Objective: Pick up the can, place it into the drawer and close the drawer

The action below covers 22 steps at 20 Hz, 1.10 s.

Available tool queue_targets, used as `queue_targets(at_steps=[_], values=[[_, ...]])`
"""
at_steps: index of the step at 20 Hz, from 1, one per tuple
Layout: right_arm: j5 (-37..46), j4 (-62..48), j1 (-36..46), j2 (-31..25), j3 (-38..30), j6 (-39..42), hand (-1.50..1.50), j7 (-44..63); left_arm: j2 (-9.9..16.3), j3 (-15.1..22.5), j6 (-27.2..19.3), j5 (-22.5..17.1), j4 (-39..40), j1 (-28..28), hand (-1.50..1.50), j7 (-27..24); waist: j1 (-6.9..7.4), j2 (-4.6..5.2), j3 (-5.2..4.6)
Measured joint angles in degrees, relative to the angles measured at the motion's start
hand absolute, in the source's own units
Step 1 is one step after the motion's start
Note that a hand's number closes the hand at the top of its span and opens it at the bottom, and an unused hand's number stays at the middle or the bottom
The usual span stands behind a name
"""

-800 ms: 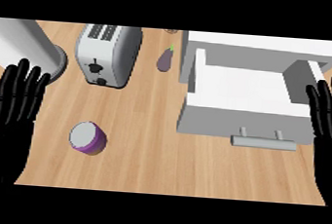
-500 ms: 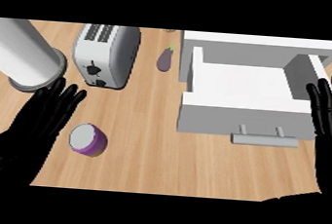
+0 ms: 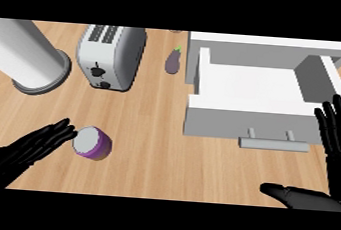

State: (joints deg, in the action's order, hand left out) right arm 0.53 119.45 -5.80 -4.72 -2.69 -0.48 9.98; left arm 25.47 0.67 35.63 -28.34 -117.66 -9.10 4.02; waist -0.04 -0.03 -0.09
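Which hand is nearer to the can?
Left. The left hand has its fingertips right beside the can, on its left. The right hand is far across the counter, beside the open drawer.

Bare counter (image 3: pixel 156 151) between can (image 3: pixel 92 142), drawer (image 3: pixel 248 100).

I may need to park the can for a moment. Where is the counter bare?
Bare wood lies between the toaster and the open drawer, and below the drawer's handle. It is crowded by the purple can, where the left hand reaches.
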Motion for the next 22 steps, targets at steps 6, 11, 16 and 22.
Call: queue_targets(at_steps=[6,11,16,22], values=[[-1.82,1.04,-4.44,-0.3,-1.67,2.32,-1.5,-1.26,3.3,-5.43,4.57,-7.78,-0.03,-2.41,-1.5,3.26,0.04,-0.04,0.08],[-2.86,-0.64,-6.39,-0.21,-3.57,4.11,-1.5,-4.55,2.57,-7.03,4.75,-9.85,2.49,0.05,-1.5,6.73,-0.05,0.0,0.11],[-2.68,0.0,-5.85,0.17,-3.84,4.26,-1.5,-3.38,-1.29,-6.86,5.89,-4.98,6.76,2.67,-1.5,6.8,-0.09,-0.01,0.09],[-2.38,-1.69,-8.72,1.12,-4.6,6.15,-1.5,-7.99,-4.56,-7.21,7.45,-1.88,9.31,4.29,-1.5,6.95,-0.1,-0.01,0.09]])
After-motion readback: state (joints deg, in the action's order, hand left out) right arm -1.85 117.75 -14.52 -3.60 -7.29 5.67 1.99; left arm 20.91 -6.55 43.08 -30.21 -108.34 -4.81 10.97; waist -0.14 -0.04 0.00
